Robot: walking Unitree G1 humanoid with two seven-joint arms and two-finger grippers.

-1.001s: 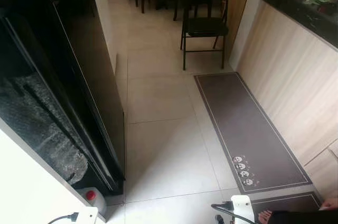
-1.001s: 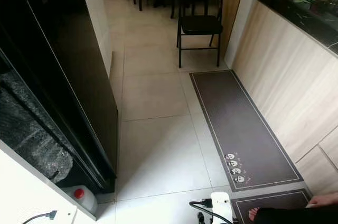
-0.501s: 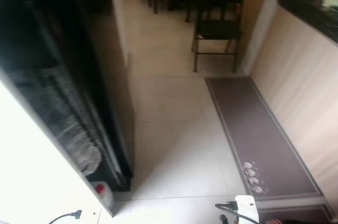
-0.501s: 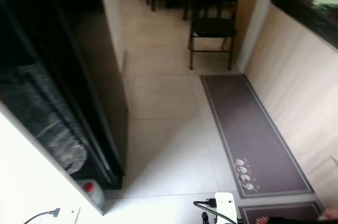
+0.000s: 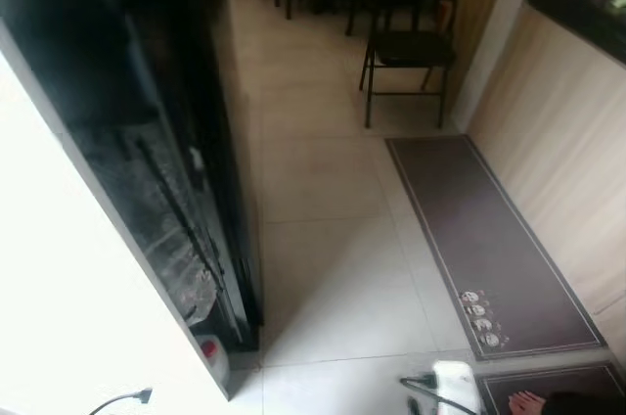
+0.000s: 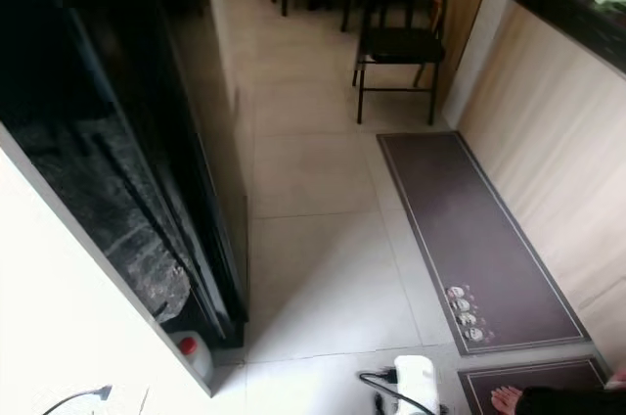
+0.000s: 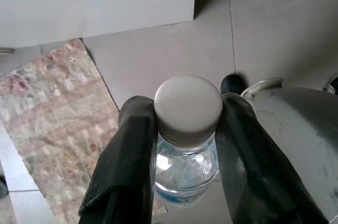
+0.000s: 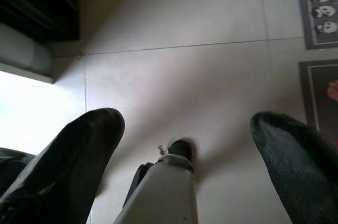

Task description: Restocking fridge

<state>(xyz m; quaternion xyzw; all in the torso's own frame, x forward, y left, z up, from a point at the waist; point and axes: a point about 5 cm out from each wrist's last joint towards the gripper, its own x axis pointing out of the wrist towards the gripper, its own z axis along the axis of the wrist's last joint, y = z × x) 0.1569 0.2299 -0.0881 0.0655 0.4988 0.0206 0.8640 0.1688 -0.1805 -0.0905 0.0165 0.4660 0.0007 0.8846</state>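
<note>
A clear water bottle (image 7: 186, 168) with a white cap (image 7: 187, 102) sits between the two black fingers of my left gripper (image 7: 187, 106), which is shut on its neck just below the cap. Tiled floor and a patterned rug (image 7: 53, 123) lie beneath it. My right gripper (image 8: 187, 123) hangs over pale floor tiles, fingers spread wide and holding nothing. The tall black fridge (image 5: 147, 141) stands along the left, its glossy dark front running away from me.
A white panel (image 5: 59, 317) fills the near left, with a small red-capped jug (image 5: 210, 351) at its foot. A dark mat (image 5: 489, 239) runs along the wooden counter front (image 5: 562, 131). A black chair (image 5: 406, 43) stands beyond. My right arm and a person's foot (image 5: 528, 402) are close by.
The head camera has swung, so the white panel and fridge front take up more of the left. The chair and mat have not moved on the floor.
</note>
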